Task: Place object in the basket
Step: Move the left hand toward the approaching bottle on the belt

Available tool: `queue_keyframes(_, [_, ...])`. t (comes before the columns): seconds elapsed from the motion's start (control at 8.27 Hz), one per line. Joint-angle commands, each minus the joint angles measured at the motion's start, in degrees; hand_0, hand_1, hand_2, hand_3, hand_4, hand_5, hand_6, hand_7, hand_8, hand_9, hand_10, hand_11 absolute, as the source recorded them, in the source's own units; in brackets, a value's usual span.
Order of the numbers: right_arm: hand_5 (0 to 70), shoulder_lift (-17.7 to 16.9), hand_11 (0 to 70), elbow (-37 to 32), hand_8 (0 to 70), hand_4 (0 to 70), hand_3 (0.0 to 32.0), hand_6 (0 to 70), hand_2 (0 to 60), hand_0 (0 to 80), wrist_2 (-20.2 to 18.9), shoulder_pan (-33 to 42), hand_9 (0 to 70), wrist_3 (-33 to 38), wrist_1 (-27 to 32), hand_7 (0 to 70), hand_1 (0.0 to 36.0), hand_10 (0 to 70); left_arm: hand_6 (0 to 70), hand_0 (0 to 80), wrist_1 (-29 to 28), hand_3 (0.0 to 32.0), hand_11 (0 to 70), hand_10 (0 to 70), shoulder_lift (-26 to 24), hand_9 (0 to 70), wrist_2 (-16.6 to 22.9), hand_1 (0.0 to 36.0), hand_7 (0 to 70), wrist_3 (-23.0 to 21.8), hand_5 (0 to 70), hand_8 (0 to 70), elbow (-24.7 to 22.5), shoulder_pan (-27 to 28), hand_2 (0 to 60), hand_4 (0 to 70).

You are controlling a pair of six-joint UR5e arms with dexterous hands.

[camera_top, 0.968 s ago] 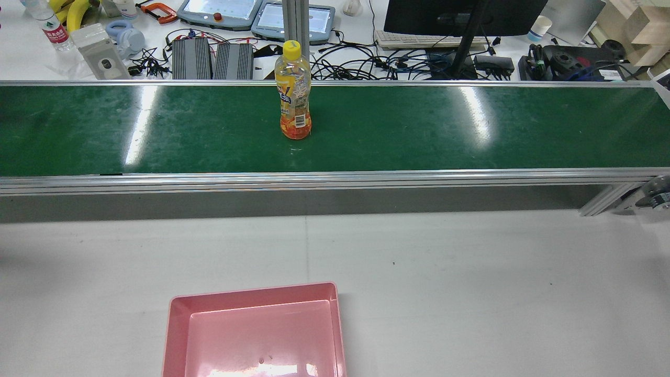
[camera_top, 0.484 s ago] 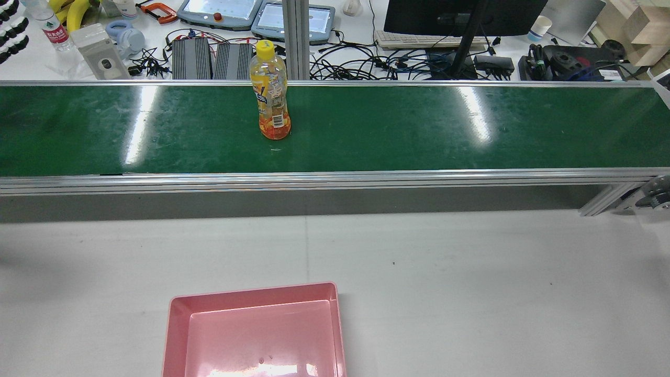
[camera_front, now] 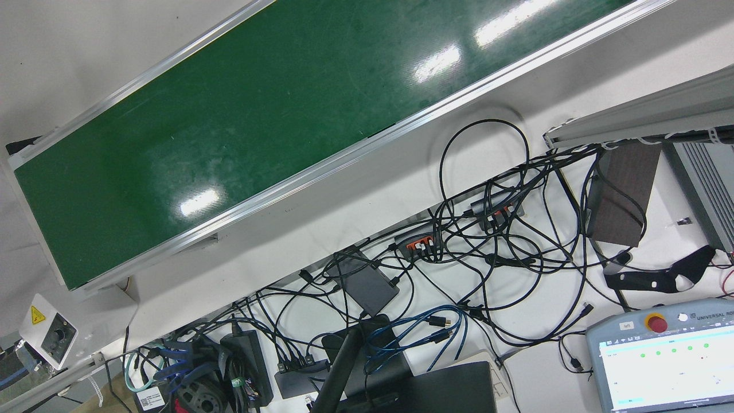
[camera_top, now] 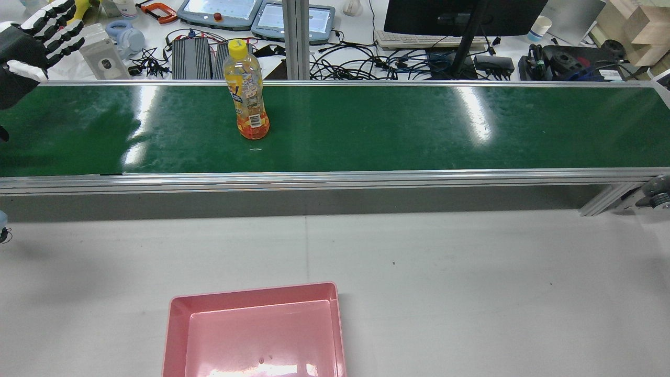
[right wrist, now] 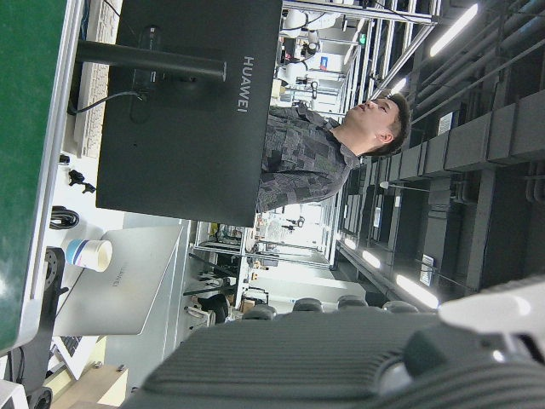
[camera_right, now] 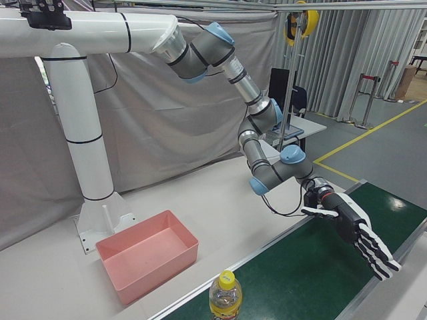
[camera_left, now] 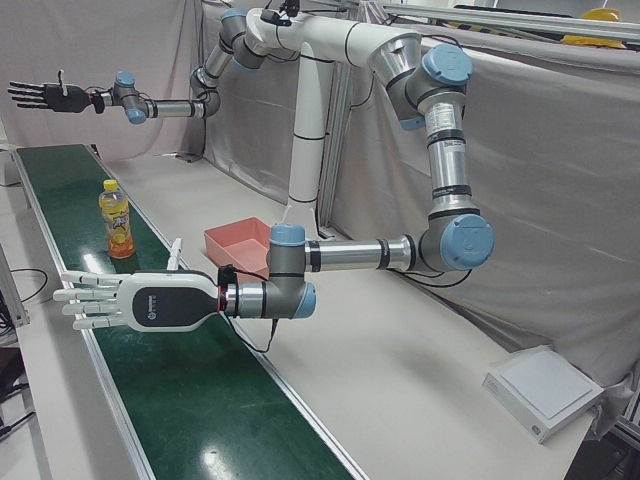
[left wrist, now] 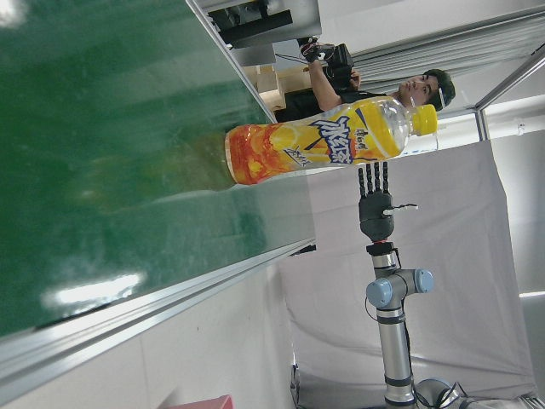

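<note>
As the belt runs, the bottle (camera_top: 247,99) has ridden along it toward the robot's left. It has moved steadily across the rear view over the last second and now stands on the green conveyor belt (camera_top: 419,131) roughly level with the pink basket (camera_top: 254,291). It is upright, base on the belt. Long axis vertical, yellow cap up, label wrapped round the body, orange liquid in the lower part. No tilt visible in any view.

Second change: the left robot hand (camera_top: 36,42) has come into the rear view at the far left edge. It is well apart from the bottle and holds nothing. Fingers straight and spread wide, reaching across the belt. The left-front view shows the same hand (camera_left: 130,300) low over the belt, with the bottle (camera_left: 117,220) further along.

Judgement: the object is being carried toward the waiting left robot hand. The grasp has not begun, so the task is in its early approach stage. An upright bottle on a moving belt looks easy to tip, so a side grip on the body seems the likely choice.

The right robot hand (camera_left: 45,95) is held high at the far end of the belt, fingers also extended and empty. The basket sits empty on the white bench (camera_top: 445,272), on the robot's side of the belt.
</note>
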Motion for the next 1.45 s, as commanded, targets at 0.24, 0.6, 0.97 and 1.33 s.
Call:
queue_keyframes(0.24, [0.0, 0.09, 0.0, 0.00, 0.0, 0.0, 0.0, 0.0, 0.0, 0.0, 0.01, -0.04, 0.0, -0.02, 0.00, 0.0, 0.0, 0.0, 0.0, 47.4, 1.90, 7.4, 2.6, 1.3, 0.27, 1.3, -0.38, 0.4, 0.0, -0.46, 11.0, 5.7, -1.76, 0.30, 0.0, 0.0])
queue_keyframes(0.6, [0.0, 0.00, 0.0, 0.00, 0.0, 0.0, 0.0, 0.0, 0.0, 0.0, -0.08, 0.05, 0.0, 0.07, 0.00, 0.0, 0.0, 0.0, 0.0, 46.8, 1.45, 8.8, 0.6, 0.0, 0.36, 2.1, -0.03, 2.1, 0.0, 0.94, 11.9, 5.3, -0.97, 0.30, 0.0, 0.0])
queue_keyframes(0.97, [0.0, 0.00, 0.0, 0.00, 0.0, 0.0, 0.0, 0.0, 0.0, 0.0, -0.08, 0.05, 0.0, -0.02, 0.00, 0.0, 0.0, 0.0, 0.0, 47.6, 1.81, 6.4, 1.0, 0.2, 0.45, 1.6, -0.12, 1.1, 0.0, 1.03, 10.0, 5.4, -1.06, 0.47, 0.0, 0.0])
queue_keyframes(1.33, [0.0, 0.00, 0.0, 0.00, 0.0, 0.0, 0.0, 0.0, 0.0, 0.0, 0.01, 0.05, 0.0, -0.02, 0.00, 0.0, 0.0, 0.0, 0.0, 46.8, 0.49, 7.4, 1.4, 0.4, 0.36, 2.6, -0.03, 2.0, 0.0, 0.86, 10.3, 5.5, -1.06, 3.62, 0.0, 0.0])
